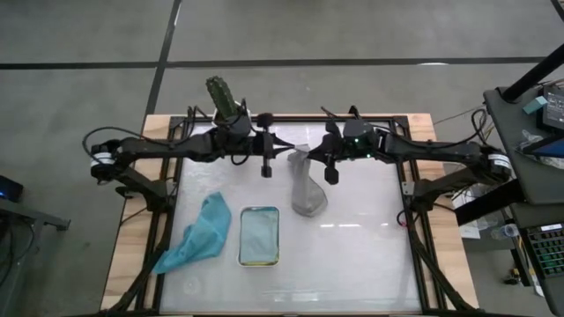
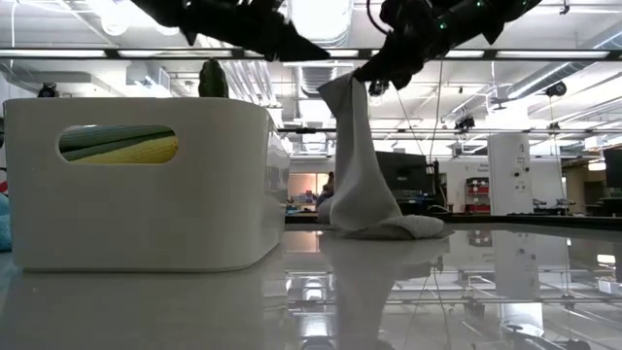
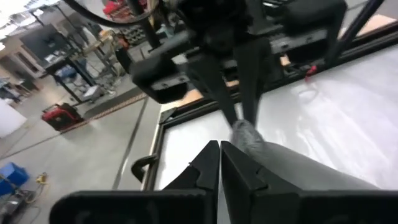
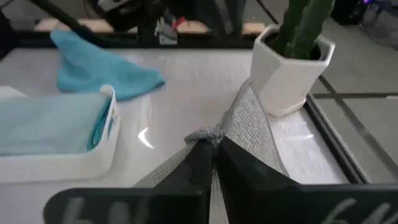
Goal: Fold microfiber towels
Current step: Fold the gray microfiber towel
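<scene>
My surface (image 1: 352,255) looks glossy and mirror-smooth, edged in pale wood. The grey towel (image 1: 307,189) is woven, textured cloth; the teal towel (image 1: 198,233) soft and matt; the tray (image 2: 146,185) smooth white plastic.

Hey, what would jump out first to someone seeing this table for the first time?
The grey towel hangs lifted near the table's middle, pinched at its top corner by the right claw, its lower end resting on the surface. Left of it sits the white tray holding folded cloths, with a crumpled teal towel beyond that. A potted cactus stands at the back edge.
</scene>
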You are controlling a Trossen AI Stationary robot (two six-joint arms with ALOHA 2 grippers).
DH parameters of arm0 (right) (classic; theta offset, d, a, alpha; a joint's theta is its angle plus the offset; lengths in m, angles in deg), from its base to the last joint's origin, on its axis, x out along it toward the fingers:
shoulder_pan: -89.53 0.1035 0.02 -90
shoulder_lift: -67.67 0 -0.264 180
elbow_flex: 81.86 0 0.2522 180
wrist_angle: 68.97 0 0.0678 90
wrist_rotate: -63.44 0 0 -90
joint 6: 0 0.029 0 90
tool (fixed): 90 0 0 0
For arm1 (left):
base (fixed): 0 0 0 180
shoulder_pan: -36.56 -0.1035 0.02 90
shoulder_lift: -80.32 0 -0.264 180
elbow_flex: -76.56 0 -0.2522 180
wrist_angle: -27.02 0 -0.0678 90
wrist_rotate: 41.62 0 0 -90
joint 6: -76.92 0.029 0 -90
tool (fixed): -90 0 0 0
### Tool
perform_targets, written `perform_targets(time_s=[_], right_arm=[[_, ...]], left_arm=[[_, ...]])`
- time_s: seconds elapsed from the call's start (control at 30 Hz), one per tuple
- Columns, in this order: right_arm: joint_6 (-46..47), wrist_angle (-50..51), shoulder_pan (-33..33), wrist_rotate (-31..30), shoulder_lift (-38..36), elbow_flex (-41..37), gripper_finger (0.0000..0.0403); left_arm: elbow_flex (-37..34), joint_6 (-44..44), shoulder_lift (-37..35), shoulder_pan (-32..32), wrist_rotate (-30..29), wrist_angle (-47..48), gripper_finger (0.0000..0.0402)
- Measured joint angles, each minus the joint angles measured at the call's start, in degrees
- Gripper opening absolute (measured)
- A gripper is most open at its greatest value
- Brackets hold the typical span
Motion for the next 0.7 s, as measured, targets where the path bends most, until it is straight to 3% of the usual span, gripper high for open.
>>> perform_targets(time_s=[0.17,0.3,0.6,0.7], right_arm=[[-1.55,0.42,0.00,-0.02,-1.44,0.22,0.0029],[-3.13,2.04,0.21,-0.02,-1.48,0.22,0.0014],[-3.51,2.45,0.24,-0.02,-1.57,0.22,0.0009],[-3.19,2.49,0.26,0.00,-1.57,0.20,0.0009]], left_arm=[[2.52,0.49,0.01,0.69,0.22,3.58,0.0000],[2.28,1.68,0.07,0.27,0.18,5.53,0.0020],[1.87,2.50,2.56,-1.10,4.17,8.21,0.0172],[1.85,3.06,4.60,-1.45,4.07,5.35,0.0202]])
